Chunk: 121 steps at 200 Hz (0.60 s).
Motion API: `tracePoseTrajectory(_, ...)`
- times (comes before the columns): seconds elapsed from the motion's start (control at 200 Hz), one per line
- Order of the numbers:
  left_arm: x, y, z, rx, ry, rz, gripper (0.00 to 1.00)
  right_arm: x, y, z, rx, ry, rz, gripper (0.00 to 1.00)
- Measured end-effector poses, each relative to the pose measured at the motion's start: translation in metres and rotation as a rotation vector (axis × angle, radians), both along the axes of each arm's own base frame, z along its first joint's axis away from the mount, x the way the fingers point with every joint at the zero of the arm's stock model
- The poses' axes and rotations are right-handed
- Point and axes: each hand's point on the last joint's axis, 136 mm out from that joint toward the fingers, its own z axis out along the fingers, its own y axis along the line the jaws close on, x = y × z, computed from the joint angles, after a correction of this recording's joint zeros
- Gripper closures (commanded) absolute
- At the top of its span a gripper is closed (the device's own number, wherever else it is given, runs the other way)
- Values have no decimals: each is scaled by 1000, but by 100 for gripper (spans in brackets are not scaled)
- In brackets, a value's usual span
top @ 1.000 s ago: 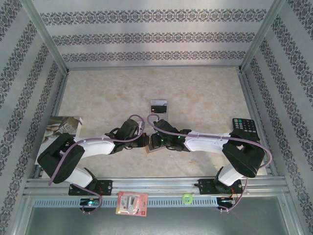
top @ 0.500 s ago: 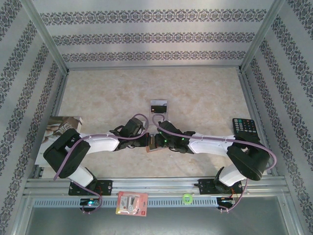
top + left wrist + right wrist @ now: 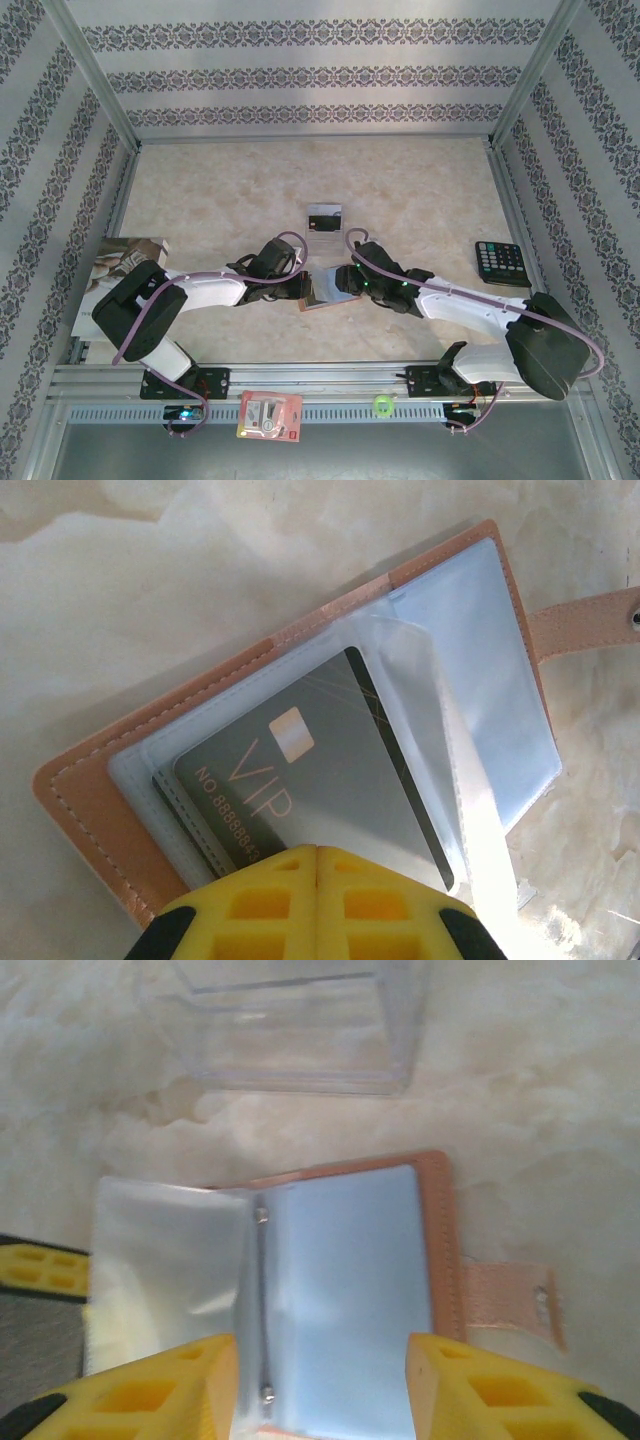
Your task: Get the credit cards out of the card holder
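2 arms reach in from the near edge and meet over the card holder (image 3: 318, 292), which lies open on the table (image 3: 400, 190) near its middle. The left arm (image 3: 200, 295) comes in from the left and the right arm (image 3: 470, 305) from the right, with the holder between their tips.

From the left wrist, the holder's reddish-brown cover (image 3: 90, 810) lies flat with its clear sleeves facing up. 1 grey credit card (image 3: 330, 800) marked VIP sits in a sleeve, its near end under the left jaws. The yellow fingers (image 3: 250, 920) of the left jaws are pressed together with no gap. I cannot tell whether they pinch the card's edge or only bear down on it. A loose clear sleeve (image 3: 440, 730) lifts over the card's right side. The closing strap (image 3: 590, 610) sticks out to the right.

From the right wrist, the right jaws are spread, 1 yellow finger (image 3: 150, 1390) on each side, and pinch nothing. The holder's grey-blue panel (image 3: 340, 1280) shows between them. A clear plastic box (image 3: 290, 1030) sits on the table beyond the holder.

1 other credit card (image 3: 323, 217), with a dark band, sits farther back in the clear plastic box, apart from the holder. A black calculator (image 3: 502, 262) lies near the right edge, a magazine (image 3: 125, 262) lies at the left, and a red-and-white packet (image 3: 269, 415) rests at the front rail.
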Motion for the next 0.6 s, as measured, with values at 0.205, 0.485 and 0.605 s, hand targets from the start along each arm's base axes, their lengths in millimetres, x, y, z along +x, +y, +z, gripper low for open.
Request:
tracePoseTrajectory(0.205,0,-2,0,-4,4,-6,100,-12,35,9,-78,-37,198,50)
tracePoseTrajectory(0.485,-3,-8,7,4,32,-30,100,-19,25,7,-158,-87,222,50)
tracePoseTrajectory(0.605,-4,-30,24,-25,14,-80,100,-13,12,20,-146,-134,173,51)
